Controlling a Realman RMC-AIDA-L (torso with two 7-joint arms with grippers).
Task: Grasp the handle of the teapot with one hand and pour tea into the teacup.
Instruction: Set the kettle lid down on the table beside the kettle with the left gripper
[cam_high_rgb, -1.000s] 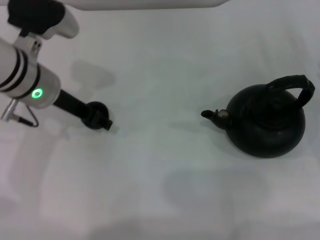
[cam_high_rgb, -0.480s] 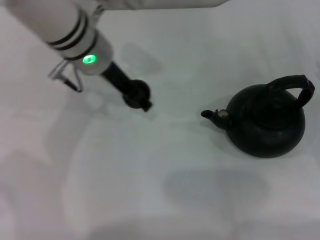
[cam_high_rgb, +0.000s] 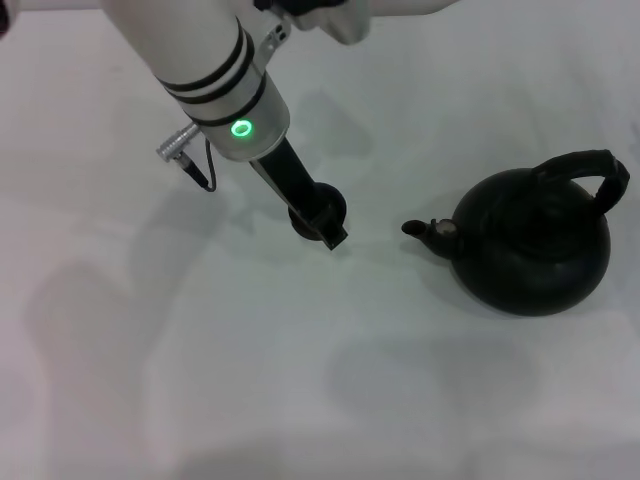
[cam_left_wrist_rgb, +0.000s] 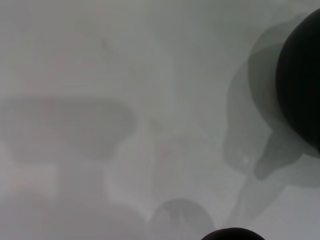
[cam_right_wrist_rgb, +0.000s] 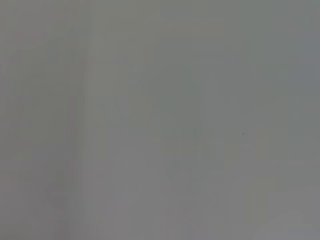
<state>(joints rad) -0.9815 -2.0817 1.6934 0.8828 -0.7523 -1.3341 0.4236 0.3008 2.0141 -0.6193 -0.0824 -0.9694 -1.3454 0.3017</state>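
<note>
The matte-black teapot (cam_high_rgb: 530, 245) stands upright at the right of the white table, its spout (cam_high_rgb: 425, 231) pointing left and its arched handle (cam_high_rgb: 590, 170) over the top. My left gripper (cam_high_rgb: 324, 222) hangs low over the table just left of the spout, shut on a small dark round thing that looks like the teacup (cam_high_rgb: 318, 203). The left wrist view shows a dark round edge that seems to be the teapot (cam_left_wrist_rgb: 300, 85) and a small dark rim (cam_left_wrist_rgb: 232, 234). My right gripper is out of view; its wrist view shows only plain grey.
The white table (cam_high_rgb: 250, 380) stretches to the front and left of the teapot. A black cable loop (cam_high_rgb: 195, 165) hangs from the left wrist. The left forearm (cam_high_rgb: 205, 60) crosses the upper left of the head view.
My left arm has swung from the far left toward the right, carrying the small dark round thing up to a short way from the spout. The teapot has not moved.
</note>
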